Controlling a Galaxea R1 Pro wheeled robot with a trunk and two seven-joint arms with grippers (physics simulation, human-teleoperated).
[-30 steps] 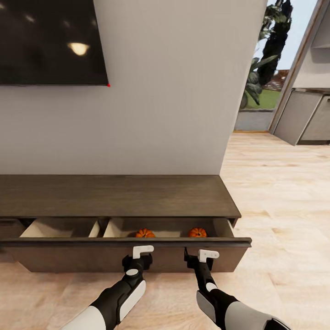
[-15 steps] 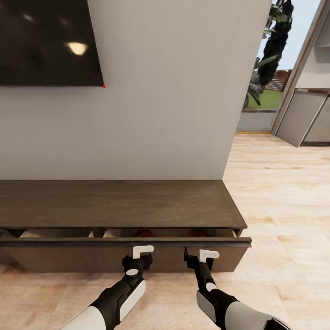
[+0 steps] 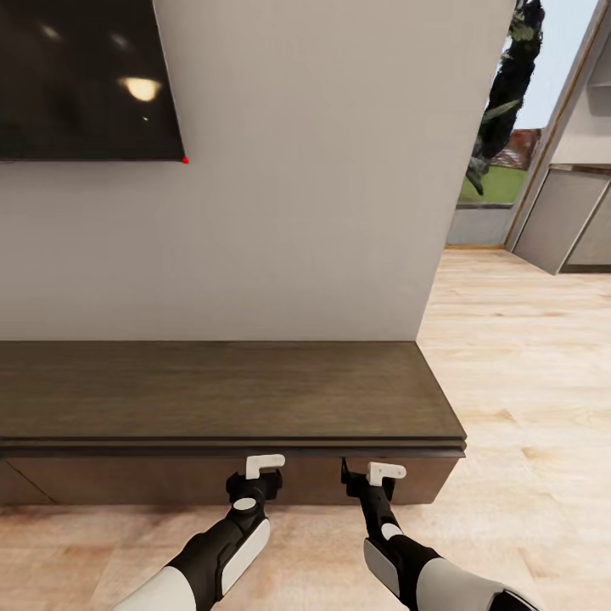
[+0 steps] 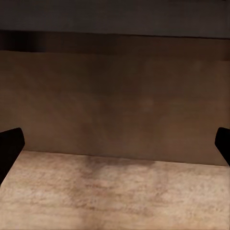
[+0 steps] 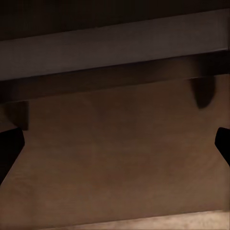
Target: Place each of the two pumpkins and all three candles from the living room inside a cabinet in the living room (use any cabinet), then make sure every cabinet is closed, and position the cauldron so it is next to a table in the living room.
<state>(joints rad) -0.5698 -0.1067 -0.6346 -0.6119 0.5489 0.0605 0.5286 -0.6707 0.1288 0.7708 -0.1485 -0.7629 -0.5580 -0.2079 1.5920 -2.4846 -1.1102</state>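
Both sets of jaws stand wide apart and empty, the left gripper point(image 3: 264, 466) and right gripper point(image 3: 377, 472) poised just in front of the cabinet point(image 3: 221, 392). That long dark-brown unit sits against the white wall point(image 3: 322, 187), its drawer front flush under the top edge, closed as far as this angle lets me judge. A black screen point(image 3: 81, 76) hangs above; pale wood floor point(image 3: 526, 382) runs off right.

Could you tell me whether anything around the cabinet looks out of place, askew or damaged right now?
Nothing stands out. The cabinet sits square against the wall, its drawer front flush under the top. Both pincers, left and right, hang open just before it, holding nothing.
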